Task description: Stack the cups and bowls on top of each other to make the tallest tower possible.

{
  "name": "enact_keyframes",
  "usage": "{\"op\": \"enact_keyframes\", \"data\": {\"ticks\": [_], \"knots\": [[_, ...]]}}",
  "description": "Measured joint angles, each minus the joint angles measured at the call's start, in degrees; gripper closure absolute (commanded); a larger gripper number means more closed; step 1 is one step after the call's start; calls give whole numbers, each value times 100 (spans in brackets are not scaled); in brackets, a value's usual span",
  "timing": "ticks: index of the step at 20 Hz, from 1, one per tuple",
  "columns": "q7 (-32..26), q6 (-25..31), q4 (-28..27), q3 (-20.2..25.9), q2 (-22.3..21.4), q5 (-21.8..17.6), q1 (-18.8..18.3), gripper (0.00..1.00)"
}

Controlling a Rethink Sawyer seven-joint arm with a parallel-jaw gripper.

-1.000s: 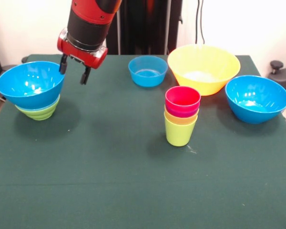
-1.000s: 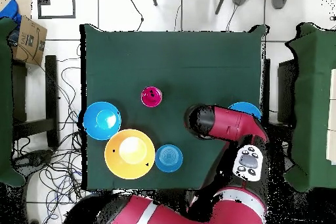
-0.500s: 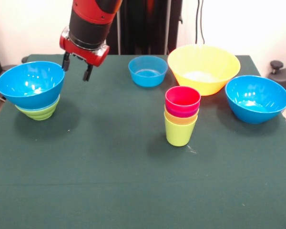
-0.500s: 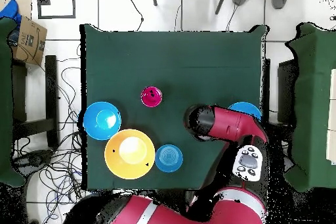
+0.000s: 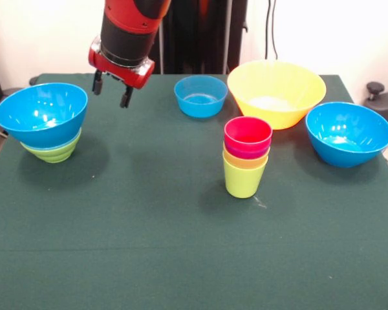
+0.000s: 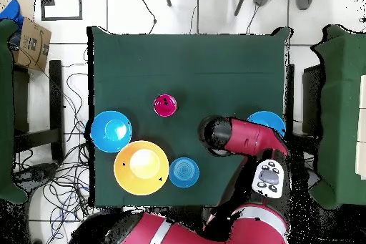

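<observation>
Front view, left to right. Far left: large blue bowl nested in the green bowl, sitting slightly tilted, near the left table edge. That two-bowl pile is the only bowl tower so far.

Just right of it and higher: gripper hangs in the air on the red arm, fingers apart, nothing between them. Not touching the blue bowl, clear of its rim.

Centre back: small blue bowl, upright, alone. Just beside it to the right: big yellow bowl, upright, empty.

In front of those two, mid-table: cups nested in one stack, lime at the bottom, then yellow, purple, red on top. Stack stands upright, apart from all bowls.

Far right: second large blue bowl, upright, near the right edge, close to the yellow bowl.

Overhead: arm covers about half of the left-hand pile; a wide crescent of blue shows past it.
</observation>
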Motion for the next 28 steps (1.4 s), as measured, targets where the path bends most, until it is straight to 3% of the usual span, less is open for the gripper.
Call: {"op": "enact_keyframes", "data": {"ticks": [16, 28], "knots": [[-1, 155, 137, 162, -95, 410, 11, 0], [-1, 280, 356, 265, -406, 780, 21, 0]]}}
